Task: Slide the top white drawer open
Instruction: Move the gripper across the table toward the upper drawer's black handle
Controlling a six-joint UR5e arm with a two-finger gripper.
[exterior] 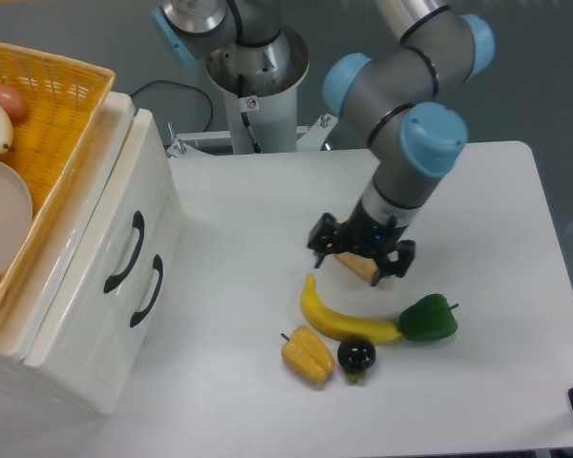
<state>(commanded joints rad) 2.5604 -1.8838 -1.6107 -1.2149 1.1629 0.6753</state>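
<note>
The top white drawer [97, 239] is the upper one in the white cabinet at the left, and it looks closed, flush with the lower drawer [162, 250]. Its black curved handle [124, 251] sits just left of the lower drawer's handle [146, 290]. My gripper [361, 256] hangs over the middle of the table, far right of the cabinet. It points down, open, straddling a bread slice [356, 266] that it partly hides.
A yellow woven basket [48, 114] with a plate and fruit sits on top of the cabinet. A banana [339, 320], green pepper [428, 320], yellow pepper [307, 354] and dark eggplant [356, 356] lie below the gripper. The robot base [258, 86] stands behind.
</note>
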